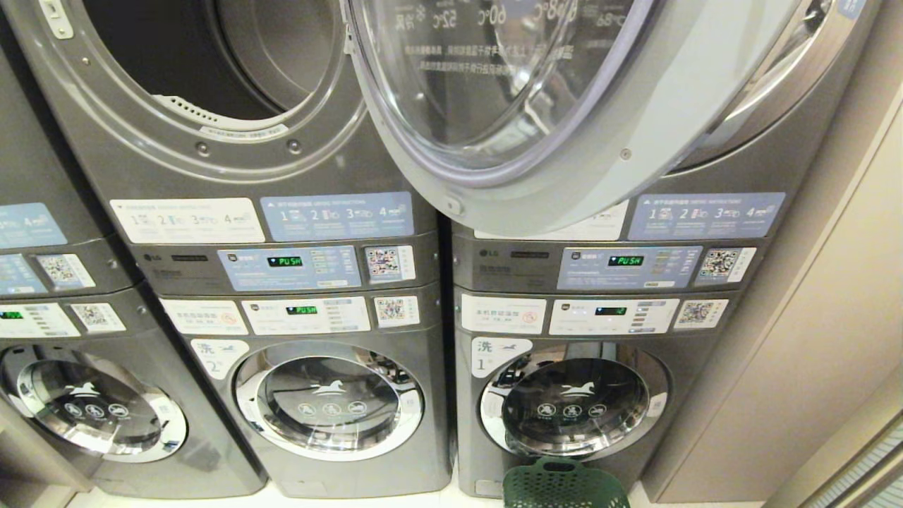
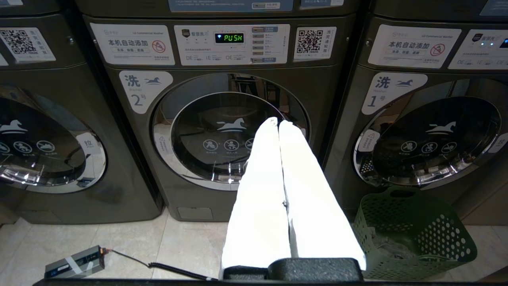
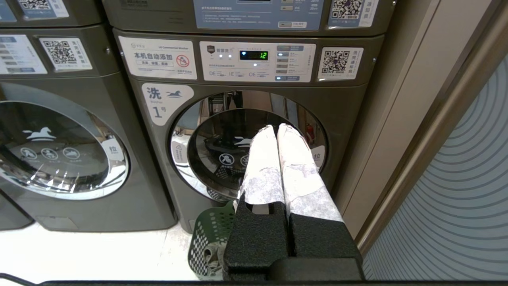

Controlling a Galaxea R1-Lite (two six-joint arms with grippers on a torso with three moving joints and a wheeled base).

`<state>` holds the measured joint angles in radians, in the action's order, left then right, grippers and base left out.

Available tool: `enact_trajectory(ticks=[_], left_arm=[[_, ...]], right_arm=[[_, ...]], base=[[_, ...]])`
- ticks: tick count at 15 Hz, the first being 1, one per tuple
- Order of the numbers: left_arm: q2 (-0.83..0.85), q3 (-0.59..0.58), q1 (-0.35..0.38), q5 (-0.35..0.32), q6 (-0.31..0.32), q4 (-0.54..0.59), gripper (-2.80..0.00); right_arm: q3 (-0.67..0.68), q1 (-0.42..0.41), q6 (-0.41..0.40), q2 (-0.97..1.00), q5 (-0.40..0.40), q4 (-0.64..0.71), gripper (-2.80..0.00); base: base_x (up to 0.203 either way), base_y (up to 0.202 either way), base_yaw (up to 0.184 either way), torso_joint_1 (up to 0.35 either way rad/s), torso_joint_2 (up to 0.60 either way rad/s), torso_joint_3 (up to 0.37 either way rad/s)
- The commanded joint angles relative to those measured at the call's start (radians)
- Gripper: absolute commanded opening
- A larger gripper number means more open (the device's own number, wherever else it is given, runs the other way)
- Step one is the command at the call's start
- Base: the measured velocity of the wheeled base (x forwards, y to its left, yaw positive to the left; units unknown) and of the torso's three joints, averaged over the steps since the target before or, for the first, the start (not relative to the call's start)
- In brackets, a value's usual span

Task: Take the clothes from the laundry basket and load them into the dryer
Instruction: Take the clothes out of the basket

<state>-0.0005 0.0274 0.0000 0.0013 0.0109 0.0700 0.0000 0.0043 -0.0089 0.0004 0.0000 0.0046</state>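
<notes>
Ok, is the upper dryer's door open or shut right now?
Open. In the head view the round glass door is swung out to the right, and the dark drum opening beside it is exposed.

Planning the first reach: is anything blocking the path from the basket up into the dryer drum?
Nothing visible blocks it. The green laundry basket sits on the floor before washer 1, clothes inside. The upper dryer's round door is swung open to the right, leaving the drum opening clear. Both claws, left and right, are shut and empty.

Bright, sharp; glare on dryer door (image 1: 508,99).
</notes>
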Motion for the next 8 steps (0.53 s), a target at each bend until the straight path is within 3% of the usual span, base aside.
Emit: enact_trajectory(ticks=[1,8], left_arm=[[-0.001,0.000,0.000,0.000,0.000,0.001,-2.80],[-0.001,0.000,0.000,0.000,0.000,0.001,-2.80]], right_arm=[[0.000,0.000,0.000,0.000,0.000,0.000,-2.80],[0.000,0.000,0.000,0.000,0.000,0.000,-2.80]], base=[[0.000,0.000,0.000,-0.053,0.12,0.062],[0.000,0.000,0.000,-0.056,0.12,0.067]])
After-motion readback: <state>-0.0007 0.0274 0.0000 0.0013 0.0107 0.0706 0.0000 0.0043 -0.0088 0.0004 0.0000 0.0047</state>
